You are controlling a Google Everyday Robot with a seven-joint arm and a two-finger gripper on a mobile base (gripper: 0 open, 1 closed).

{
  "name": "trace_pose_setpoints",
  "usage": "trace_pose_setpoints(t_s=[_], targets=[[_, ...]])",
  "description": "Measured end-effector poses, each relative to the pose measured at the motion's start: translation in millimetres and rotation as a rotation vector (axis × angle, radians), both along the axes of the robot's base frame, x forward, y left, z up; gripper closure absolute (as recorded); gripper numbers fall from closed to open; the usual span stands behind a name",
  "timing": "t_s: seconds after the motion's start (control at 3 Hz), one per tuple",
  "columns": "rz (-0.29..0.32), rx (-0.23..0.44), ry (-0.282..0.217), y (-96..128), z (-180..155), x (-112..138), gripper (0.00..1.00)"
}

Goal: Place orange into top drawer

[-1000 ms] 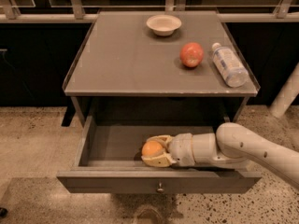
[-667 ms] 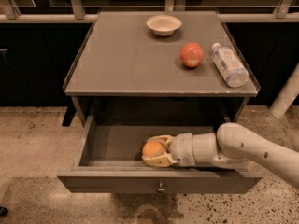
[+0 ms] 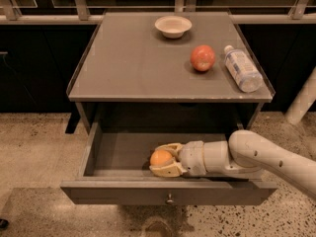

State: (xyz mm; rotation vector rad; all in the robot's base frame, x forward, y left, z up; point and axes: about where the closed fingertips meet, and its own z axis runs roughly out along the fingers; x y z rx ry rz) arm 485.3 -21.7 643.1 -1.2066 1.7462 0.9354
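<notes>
One gripper (image 3: 156, 160), one orange (image 3: 161, 158), in drawer (image 3: 118, 192)

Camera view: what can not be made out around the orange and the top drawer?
- orange: its underside is hidden by the gripper opening around it inside the top drawer; whether it touches the drawer floor cannot be told.
- Drawer's right inside: hidden by the arm.
- Arm: cut off by the right edge.
- bottle label: too small to read.

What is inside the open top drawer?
The orange is in the top drawer, the gripper opening around it. The rest of the visible floor is bare; the arm hides the floor beneath it.
</notes>
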Motion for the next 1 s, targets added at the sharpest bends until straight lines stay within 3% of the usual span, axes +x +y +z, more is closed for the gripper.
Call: trace_pose_setpoints(t_s=[0.33,0.67,1.0], targets=[[0.0,0.0,0.0,0.0,0.0,0.0,0.12],[0.0,0.0,0.0,0.1,0.0,0.0,0.0],[0.0,0.0,0.0,0.1,0.0,0.0,0.0]])
